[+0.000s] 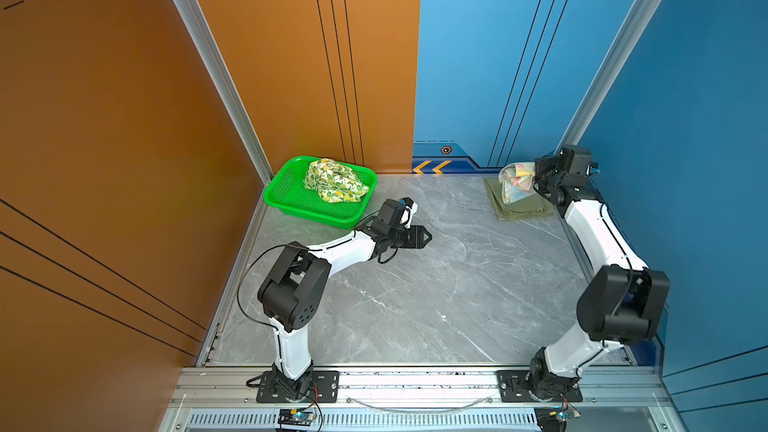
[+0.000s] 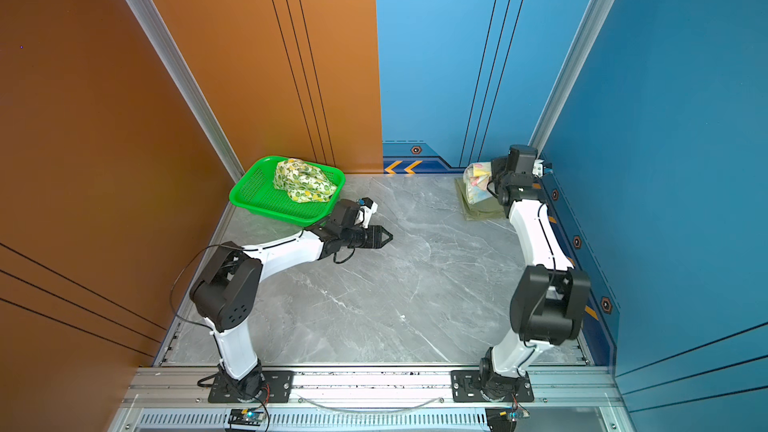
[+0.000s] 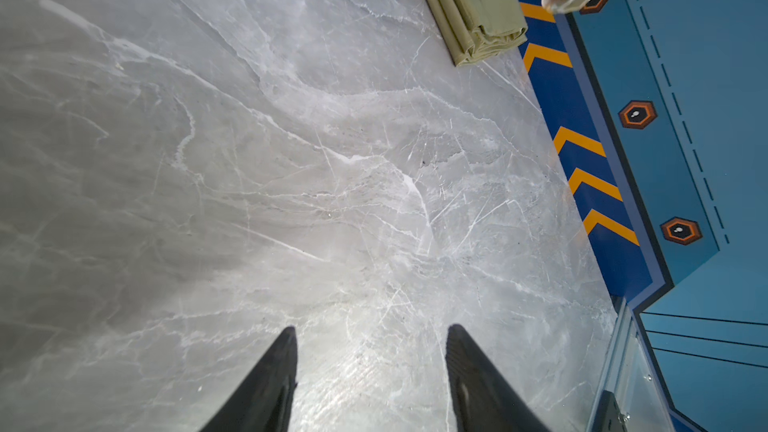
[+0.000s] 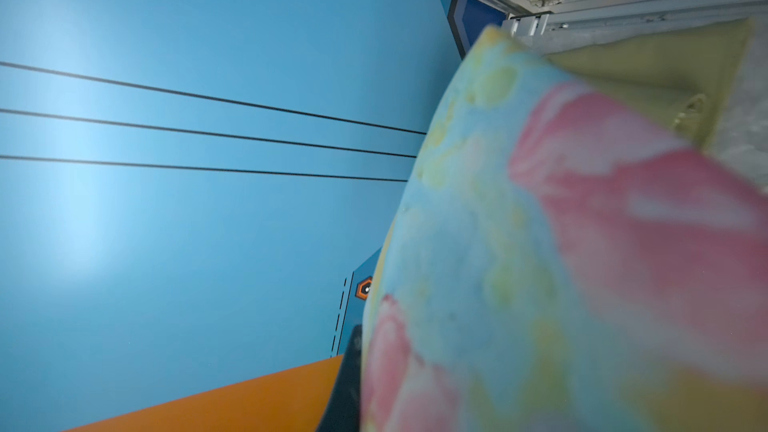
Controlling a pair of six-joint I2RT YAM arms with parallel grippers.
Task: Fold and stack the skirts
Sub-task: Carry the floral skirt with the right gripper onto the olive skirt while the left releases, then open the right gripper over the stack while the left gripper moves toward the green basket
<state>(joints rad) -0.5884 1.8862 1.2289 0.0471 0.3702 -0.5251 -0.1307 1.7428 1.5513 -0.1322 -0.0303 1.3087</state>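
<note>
The left arm lies low, its left tool (image 3: 372, 330) parted above the bare grey marble-patterned desk (image 1: 436, 305). The right arm reaches into the blue-walled far corner. There the right tool (image 1: 535, 179) is clamped on the pastel blue-yellow flowered cloth skirt (image 1: 514, 185), which hangs over the folded olive-green cloth skirt (image 1: 528, 211) beneath it.

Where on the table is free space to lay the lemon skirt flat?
The widest bare patch is the middle and near part of the table, beside the open left fingers. A bare strip lies between the green basket and the olive skirt. Crowded: both far corners; the basket holds the lemon skirt, the floral skirt hangs over the olive one.
</note>
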